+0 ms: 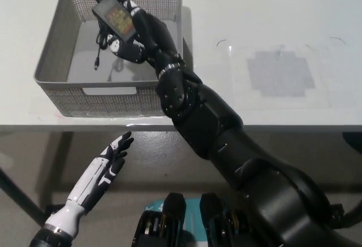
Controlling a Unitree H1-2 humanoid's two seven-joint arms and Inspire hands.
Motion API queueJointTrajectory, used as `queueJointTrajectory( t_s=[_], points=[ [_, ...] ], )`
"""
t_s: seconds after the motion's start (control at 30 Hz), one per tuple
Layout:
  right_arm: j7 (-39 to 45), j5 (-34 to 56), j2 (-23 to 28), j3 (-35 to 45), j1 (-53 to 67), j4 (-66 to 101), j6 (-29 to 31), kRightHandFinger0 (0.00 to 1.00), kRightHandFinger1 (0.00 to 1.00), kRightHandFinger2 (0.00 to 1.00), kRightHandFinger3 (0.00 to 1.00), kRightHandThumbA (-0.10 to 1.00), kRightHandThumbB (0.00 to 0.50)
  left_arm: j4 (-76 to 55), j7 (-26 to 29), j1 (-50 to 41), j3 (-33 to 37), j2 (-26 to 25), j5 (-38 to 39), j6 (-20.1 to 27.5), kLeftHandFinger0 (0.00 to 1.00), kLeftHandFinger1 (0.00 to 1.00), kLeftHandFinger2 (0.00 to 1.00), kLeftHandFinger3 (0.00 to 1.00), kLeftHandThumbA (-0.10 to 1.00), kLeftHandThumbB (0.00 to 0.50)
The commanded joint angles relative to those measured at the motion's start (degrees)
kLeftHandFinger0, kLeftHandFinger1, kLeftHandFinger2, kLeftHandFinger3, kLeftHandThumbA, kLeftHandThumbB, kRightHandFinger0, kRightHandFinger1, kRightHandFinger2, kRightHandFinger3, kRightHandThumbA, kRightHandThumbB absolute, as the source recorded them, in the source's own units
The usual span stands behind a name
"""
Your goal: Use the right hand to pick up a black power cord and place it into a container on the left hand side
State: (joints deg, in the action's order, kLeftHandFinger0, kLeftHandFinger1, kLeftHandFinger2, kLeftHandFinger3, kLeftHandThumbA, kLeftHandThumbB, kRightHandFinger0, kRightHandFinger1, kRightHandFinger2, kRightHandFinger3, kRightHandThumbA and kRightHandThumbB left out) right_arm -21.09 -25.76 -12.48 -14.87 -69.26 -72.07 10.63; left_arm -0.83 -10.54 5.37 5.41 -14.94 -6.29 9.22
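My black right hand (136,32) reaches over the grey mesh basket (54,66) on the table's left side. It is shut on a black power cord (115,16): the flat adapter brick with a label faces up, and a loop of cable with a plug end hangs down from it inside the basket. The hand and cord hover above the basket's floor. My white left hand (104,170) rests low at the lower left, below the table edge, with its fingers apart and nothing in it.
A white table (271,9) carries the basket at the left and a transparent sheet with a grey patch (280,74) at the right. My right forearm crosses the basket's right wall. The table's front edge runs across the middle.
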Motion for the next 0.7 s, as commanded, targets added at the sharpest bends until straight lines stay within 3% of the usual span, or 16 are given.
queueJointTrajectory(
  t_s=[0.0, 0.03, 0.07, 0.1, 0.13, 0.17, 0.3, 0.67],
  points=[
    [-2.64, 0.49, -0.32, -0.39, -3.20, -0.35, 2.63, 0.04, 0.33, 0.62, 0.72, 0.03, 0.195, -2.22, -0.73, 1.74, -0.20, -1.18, -0.45, -0.38, 1.00, 1.00, 1.00, 1.00, 1.00, 0.329],
    [0.93, 1.24, 0.21, -0.13, -3.41, -0.17, 0.87, 0.56, 0.82, 1.00, 1.00, 0.42, 0.249, -2.10, -0.86, 2.01, -0.15, -1.24, -0.43, -0.25, 1.00, 1.00, 1.00, 1.00, 1.00, 0.328],
    [3.71, 1.36, 0.66, -0.39, -3.50, -0.10, 0.12, 0.86, 1.00, 1.00, 1.00, 0.61, 0.371, -1.99, -0.93, 2.13, -0.11, -1.26, -0.44, -0.25, 1.00, 1.00, 1.00, 1.00, 1.00, 0.330],
    [7.54, 0.72, 1.46, -1.52, -3.60, -0.13, -0.90, 1.00, 1.00, 1.00, 1.00, 0.80, 0.414, -1.64, -0.98, 2.33, -0.06, -1.18, -0.40, -0.09, 1.00, 1.00, 1.00, 1.00, 1.00, 0.331],
    [8.32, 0.56, 1.68, -1.79, -3.64, -0.08, -1.20, 1.00, 1.00, 1.00, 1.00, 0.83, 0.431, -1.47, -0.96, 2.45, -0.03, -1.10, -0.40, 0.00, 1.00, 1.00, 1.00, 1.00, 1.00, 0.331],
    [9.34, 0.34, 1.95, -2.29, -3.61, 0.06, -1.64, 1.00, 1.00, 1.00, 1.00, 0.89, 0.497, -1.35, -0.92, 2.49, -0.01, -1.05, -0.43, 0.14, 1.00, 1.00, 1.00, 1.00, 1.00, 0.331],
    [9.93, -0.02, 2.60, -3.42, -3.36, 1.31, -2.05, 1.00, 1.00, 1.00, 1.00, 0.99, 0.500, -1.27, -0.83, 2.89, 0.15, -1.10, -1.44, -0.40, 1.00, 1.00, 1.00, 1.00, 1.00, 0.328],
    [13.88, 3.19, 3.96, -1.14, -1.47, 7.67, -2.14, 1.00, 1.00, 1.00, 1.00, 1.00, 0.500, -2.49, -1.26, 2.55, 0.14, -1.12, -1.60, -1.83, 1.00, 1.00, 1.00, 1.00, 1.00, 0.315]
  ],
)
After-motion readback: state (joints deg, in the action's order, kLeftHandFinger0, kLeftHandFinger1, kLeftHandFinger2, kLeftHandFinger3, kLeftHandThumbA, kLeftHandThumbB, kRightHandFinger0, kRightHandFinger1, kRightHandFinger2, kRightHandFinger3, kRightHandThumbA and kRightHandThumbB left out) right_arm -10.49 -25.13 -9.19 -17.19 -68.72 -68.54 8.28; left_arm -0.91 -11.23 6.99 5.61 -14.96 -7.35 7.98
